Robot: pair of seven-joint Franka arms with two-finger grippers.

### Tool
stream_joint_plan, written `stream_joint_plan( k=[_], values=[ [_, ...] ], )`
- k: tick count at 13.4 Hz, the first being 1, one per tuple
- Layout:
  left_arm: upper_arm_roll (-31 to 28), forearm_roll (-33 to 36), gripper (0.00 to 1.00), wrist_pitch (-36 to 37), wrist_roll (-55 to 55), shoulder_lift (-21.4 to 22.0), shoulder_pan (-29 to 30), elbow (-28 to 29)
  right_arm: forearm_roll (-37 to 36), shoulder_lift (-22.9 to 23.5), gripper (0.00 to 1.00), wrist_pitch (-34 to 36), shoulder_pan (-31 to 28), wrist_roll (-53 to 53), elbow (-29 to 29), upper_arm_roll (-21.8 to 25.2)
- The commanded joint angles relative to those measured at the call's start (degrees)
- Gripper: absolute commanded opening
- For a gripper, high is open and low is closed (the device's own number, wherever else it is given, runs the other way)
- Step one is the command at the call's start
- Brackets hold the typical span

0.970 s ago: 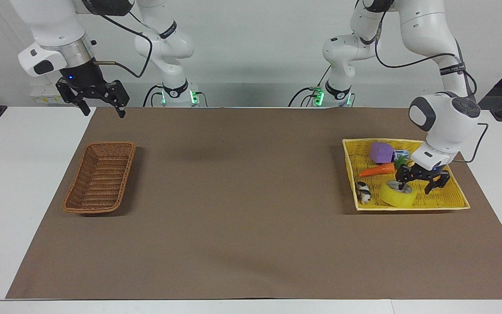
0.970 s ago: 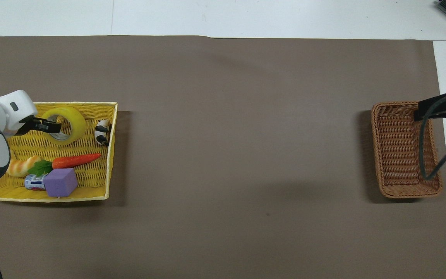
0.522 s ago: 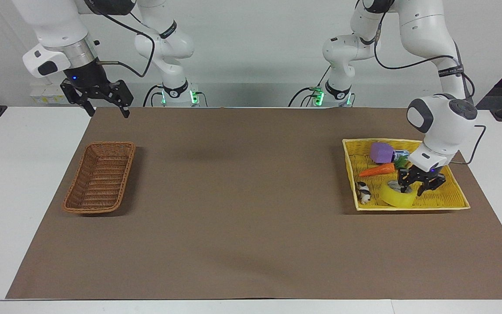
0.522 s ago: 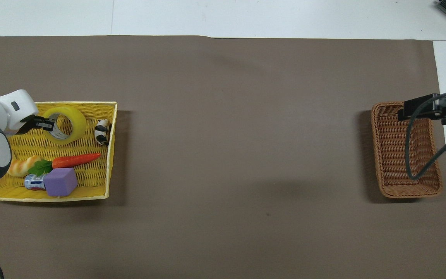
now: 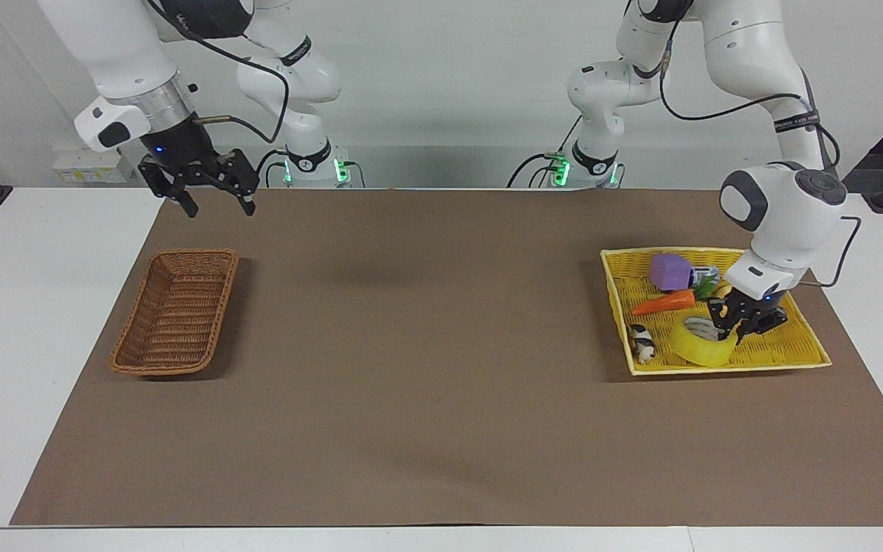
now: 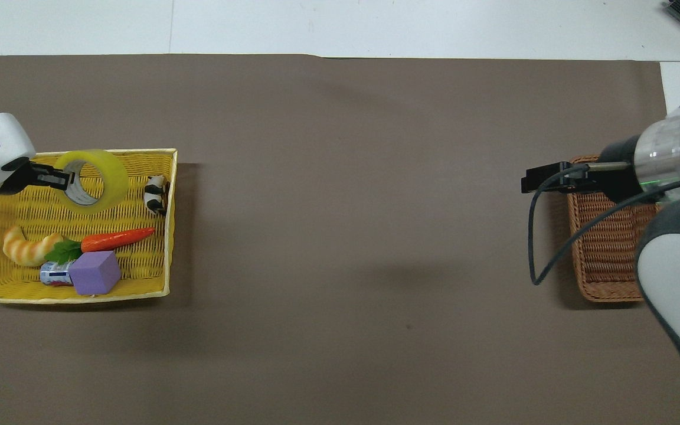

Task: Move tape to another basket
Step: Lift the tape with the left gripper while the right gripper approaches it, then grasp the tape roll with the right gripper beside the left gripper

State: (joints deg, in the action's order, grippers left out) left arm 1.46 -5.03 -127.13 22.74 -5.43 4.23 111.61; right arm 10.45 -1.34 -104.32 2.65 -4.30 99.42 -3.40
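Yellow tape (image 5: 705, 343) gripped by my left gripper (image 5: 740, 327), not yet out of tray (image 5: 809, 356); wicker basket (image 5: 175, 313) unfilled; right gripper (image 5: 211, 201) open above mat, moving inward

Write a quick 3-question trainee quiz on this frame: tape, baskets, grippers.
1. True or false: the tape already lies in the brown wicker basket.
2. Which gripper is on the tape? A) left gripper B) right gripper
3. Fill in: in the yellow basket, the orange carrot lies between the tape and the purple ____.

Key
1. False: it is in the yellow basket, tipped up at the left gripper's side, with the gripper shut on its wall.
2. A. The right gripper is open in the air, near the brown wicker basket's end of the table.
3. block
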Motion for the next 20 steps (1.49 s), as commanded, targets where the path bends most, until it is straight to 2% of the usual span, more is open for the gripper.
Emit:
stream_joint_plan(
  k=[1,3,6,7,8,10,12,14,15,17,20],
  values=[
    [-0.4,-2.44,0.0,1.89,-6.89,2.52,-5.97,1.41,4.83,-2.09,1.0,-5.44,1.39,-0.54,5.95,-0.03],
    [-0.31,-2.87,0.0,1.36,-13.57,2.44,-9.58,1.5,12.45,-1.47,1.0,-7.99,1.57,0.42,7.53,0.06],
    [-0.4,-8.13,0.0,-1.09,-19.04,1.39,-15.12,2.2,18.79,-0.24,1.0,-10.81,3.15,4.37,8.94,-0.03],
    [-0.4,-9.28,0.0,-3.11,-21.31,1.12,-17.13,2.99,22.65,0.19,1.0,-13.07,3.94,5.69,9.73,-0.03],
    [-0.4,-9.73,0.0,-4.78,-24.21,0.42,-19.24,3.43,25.03,0.2,1.0,-18.41,5.95,5.88,12.26,-0.03],
    [-0.4,-9.73,0.0,-7.16,-30.36,-1.16,-23.64,3.44,25.94,0.29,1.0,-28.0,10.61,5.62,15.97,-0.03],
    [-0.4,-9.73,0.0,-8.66,-35.03,-2.13,-27.07,3.52,27.25,1.77,1.0,-32.93,12.99,5.79,16.59,-0.03],
    [-0.4,-9.82,0.0,-9.8,-39.07,-2.66,-29.62,3.52,28.57,3.88,1.0,-43.19,18.07,4.92,17.73,-0.03],
    [-0.4,-10.86,0.0,-10.15,-40.4,-2.66,-30.59,3.52,28.57,4.24,1.0,-45.33,18.97,4.83,18.09,-0.03],
    [-0.4,-16.56,0.0,-12.34,-40.59,-2.75,-32.53,3.26,28.49,4.41,1.0,-45.35,19.15,5.52,18.26,-0.03],
    [-0.31,-21.85,0.0,-14.11,-40.67,-4.14,-33.77,0.46,27.61,8.54,1.0,-50.0,22.05,5.7,17.91,0.06]
  ],
)
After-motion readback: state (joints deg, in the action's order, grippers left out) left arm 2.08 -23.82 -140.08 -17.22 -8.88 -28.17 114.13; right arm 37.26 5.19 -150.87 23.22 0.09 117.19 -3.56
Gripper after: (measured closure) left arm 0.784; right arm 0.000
